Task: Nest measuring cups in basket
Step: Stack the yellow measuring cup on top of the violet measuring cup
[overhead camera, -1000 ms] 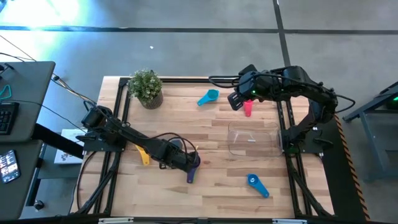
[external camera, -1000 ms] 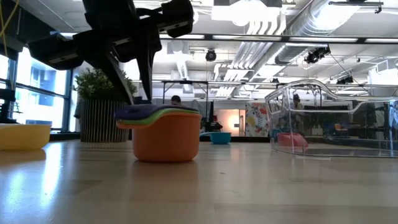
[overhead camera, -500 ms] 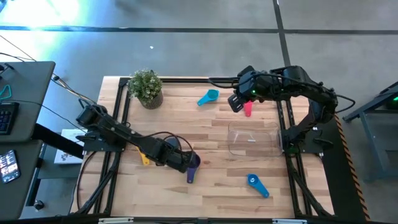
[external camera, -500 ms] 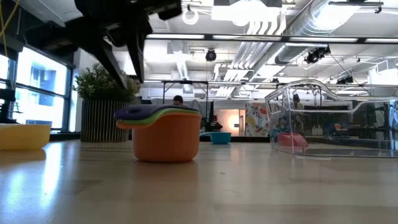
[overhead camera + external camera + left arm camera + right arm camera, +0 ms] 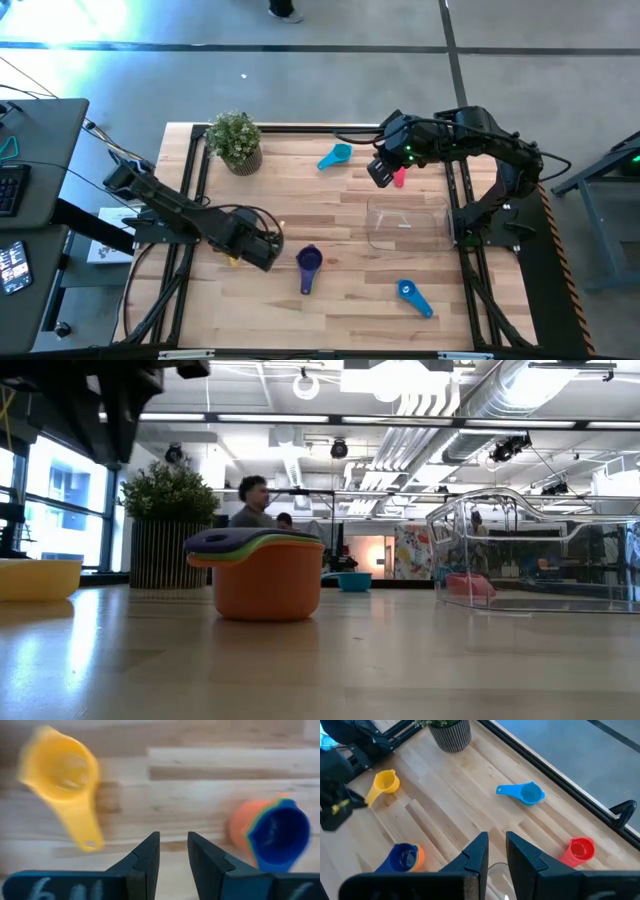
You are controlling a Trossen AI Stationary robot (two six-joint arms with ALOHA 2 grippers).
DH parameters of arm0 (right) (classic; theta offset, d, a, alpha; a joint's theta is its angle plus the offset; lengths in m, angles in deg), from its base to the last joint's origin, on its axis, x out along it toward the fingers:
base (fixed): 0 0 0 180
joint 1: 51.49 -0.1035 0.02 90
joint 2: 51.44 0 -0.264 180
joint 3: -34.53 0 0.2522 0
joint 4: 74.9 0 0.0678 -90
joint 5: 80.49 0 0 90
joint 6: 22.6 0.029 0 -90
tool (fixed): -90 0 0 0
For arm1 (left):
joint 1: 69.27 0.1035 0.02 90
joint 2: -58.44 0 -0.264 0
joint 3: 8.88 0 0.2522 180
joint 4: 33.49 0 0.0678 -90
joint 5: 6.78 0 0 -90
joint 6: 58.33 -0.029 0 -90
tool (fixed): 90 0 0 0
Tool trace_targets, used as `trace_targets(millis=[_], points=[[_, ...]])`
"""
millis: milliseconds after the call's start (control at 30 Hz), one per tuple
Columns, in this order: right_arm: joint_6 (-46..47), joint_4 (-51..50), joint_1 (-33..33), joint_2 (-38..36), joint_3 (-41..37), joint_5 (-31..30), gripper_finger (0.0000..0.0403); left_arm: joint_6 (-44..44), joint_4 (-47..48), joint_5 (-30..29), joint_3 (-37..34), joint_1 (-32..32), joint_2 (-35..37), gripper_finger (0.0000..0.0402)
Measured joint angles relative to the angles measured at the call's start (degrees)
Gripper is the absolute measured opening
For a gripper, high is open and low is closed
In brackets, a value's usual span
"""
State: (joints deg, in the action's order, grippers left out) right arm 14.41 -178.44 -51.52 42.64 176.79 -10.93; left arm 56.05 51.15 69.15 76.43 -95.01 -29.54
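Note:
A nested stack of cups (image 5: 309,262) stands on the table: a salmon cup below, green and purple rims above (image 5: 268,575). My left gripper (image 5: 262,256) hovers open to its left, between it and the yellow cup (image 5: 65,770); it touches neither. The light blue cup (image 5: 335,155) and the magenta cup (image 5: 399,178) lie near the far edge. A blue cup (image 5: 412,295) lies near the front. The clear basket (image 5: 407,222) stands at the right. My right gripper (image 5: 378,172) waits above the magenta cup, its fingers a narrow gap apart.
A potted plant (image 5: 235,140) stands at the table's far left corner. Black frame rails (image 5: 190,200) run along the table's left and right sides. Bare wood lies between the stack and the basket. A person (image 5: 250,500) shows in the room behind.
My left gripper has risen off the nested stack and drawn back toward the table's left edge, and now hangs near the yellow cup. The stack has stayed where it was. A person has walked into the background of the low view.

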Motion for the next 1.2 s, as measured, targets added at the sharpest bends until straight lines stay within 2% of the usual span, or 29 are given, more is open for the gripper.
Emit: trace_targets(millis=[400,667,900,1200], points=[[3.6,0.0,0.0,0.0,0.0,0.1,0.006,-5.2,19.1,-0.3,0.0,0.3,13.6,0.0092],[9.3,0.0,0.0,0.0,0.0,0.1,0.006,-12.5,19.0,-2.5,-5.8,3.9,25.8,0.0092],[13.1,0.0,0.0,0.0,0.0,0.1,0.006,-11.3,18.3,-1.4,-14.6,8.0,35.5,0.0092],[13.6,0.0,0.0,0.0,0.0,-0.8,0.006,-12.9,11.4,0.3,-22.2,9.3,39.3,0.0092]])
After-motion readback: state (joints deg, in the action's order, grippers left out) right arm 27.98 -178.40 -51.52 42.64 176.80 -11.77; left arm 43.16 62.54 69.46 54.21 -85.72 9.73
